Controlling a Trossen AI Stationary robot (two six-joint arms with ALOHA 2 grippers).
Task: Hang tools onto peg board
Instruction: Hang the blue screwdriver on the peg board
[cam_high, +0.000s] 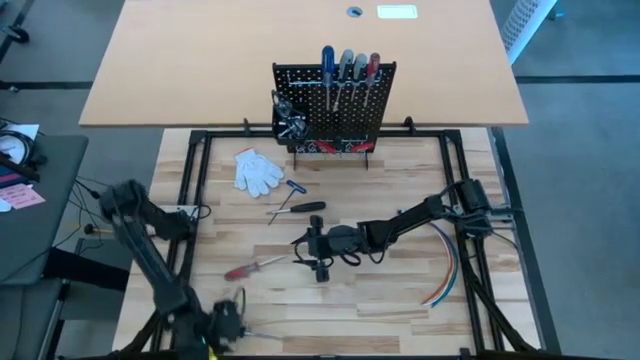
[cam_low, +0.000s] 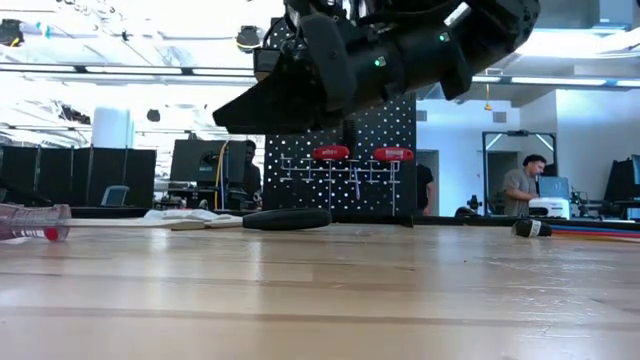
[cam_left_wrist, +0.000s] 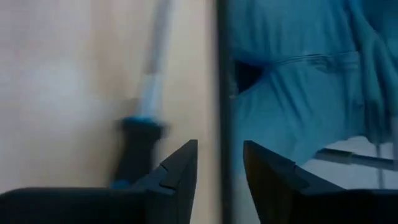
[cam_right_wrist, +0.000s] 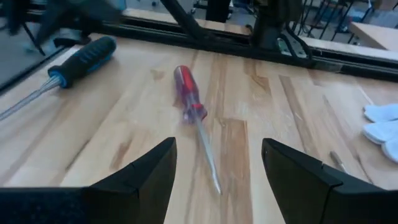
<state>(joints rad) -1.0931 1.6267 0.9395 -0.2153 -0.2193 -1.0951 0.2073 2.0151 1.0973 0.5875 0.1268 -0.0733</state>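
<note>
The peg board stands upright at the table's far side with several screwdrivers hung on it and a small bin at its left. A red-handled screwdriver lies flat on the table. My right gripper is open and points at it from the right, touching nothing. A black screwdriver with a blue collar lies near the table's near left corner. My left gripper hangs open beside its handle, over the table's edge, with nothing between its fingers. A black-handled screwdriver and a small blue-handled tool lie mid-table.
White gloves lie left of the peg board's foot. A bundle of coloured wires curves along the table's right side. A black metal frame runs round the table top. People stand in the room beyond, in the low view.
</note>
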